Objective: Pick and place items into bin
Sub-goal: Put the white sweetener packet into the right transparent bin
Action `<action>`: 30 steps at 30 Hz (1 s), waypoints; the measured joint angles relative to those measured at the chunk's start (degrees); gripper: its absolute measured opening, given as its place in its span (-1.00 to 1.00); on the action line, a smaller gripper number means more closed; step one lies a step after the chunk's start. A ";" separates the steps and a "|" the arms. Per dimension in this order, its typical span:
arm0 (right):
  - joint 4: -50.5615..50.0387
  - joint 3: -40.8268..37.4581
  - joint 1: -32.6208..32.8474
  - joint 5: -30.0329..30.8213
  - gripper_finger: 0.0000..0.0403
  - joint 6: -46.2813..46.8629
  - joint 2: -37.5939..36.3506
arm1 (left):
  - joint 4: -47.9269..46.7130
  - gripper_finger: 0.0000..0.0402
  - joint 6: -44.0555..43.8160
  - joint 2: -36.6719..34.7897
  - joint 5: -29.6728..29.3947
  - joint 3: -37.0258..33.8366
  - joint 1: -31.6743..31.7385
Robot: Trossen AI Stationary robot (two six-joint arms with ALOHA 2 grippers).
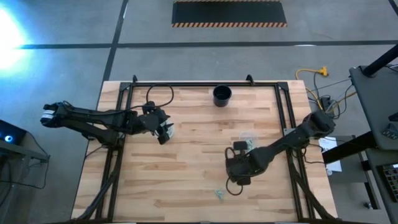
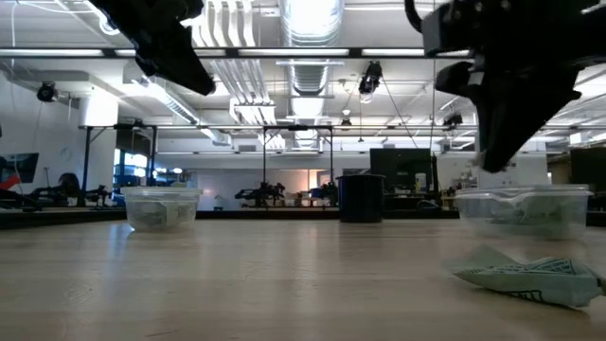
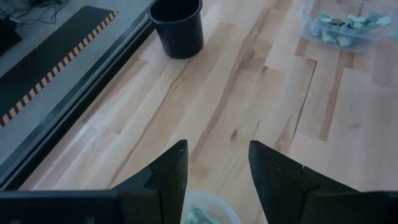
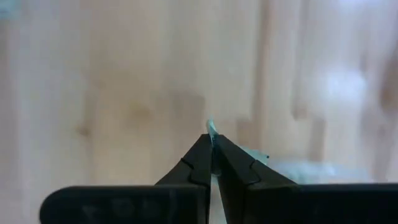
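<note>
packets [image 1: 219, 193] lie loose near the tabletop's [image 1: 199, 155] front edge, more sit in the clear tub [image 1: 248, 140] beside your right arm, and a few in the second tub [image 1: 168, 130] under your left gripper [image 3: 216, 171]. your right gripper [image 4: 211, 152] has its jaws pinched shut on the thin edge of a pale green packet [image 4: 210, 128]. your left jaws stand apart, holding nothing. a dark cup [image 1: 222, 95] stands at the far edge.

Even overhead light, glare patch on floor [image 1: 12, 34] at left, right wrist view heavily blurred
</note>
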 joint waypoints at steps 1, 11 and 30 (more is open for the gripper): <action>-1.46 -0.62 0.01 0.48 -0.96 1.37 -0.86 | 0.36 -0.24 0.02 0.00 -0.01 0.01 0.00; -6.03 -10.95 0.03 3.41 -0.96 18.57 -11.55 | 1.28 -0.24 0.15 0.00 -0.01 0.00 0.00; 3.20 -22.90 -0.29 8.27 -0.39 24.65 -24.46 | 3.35 -0.24 -0.41 0.00 0.04 0.00 0.00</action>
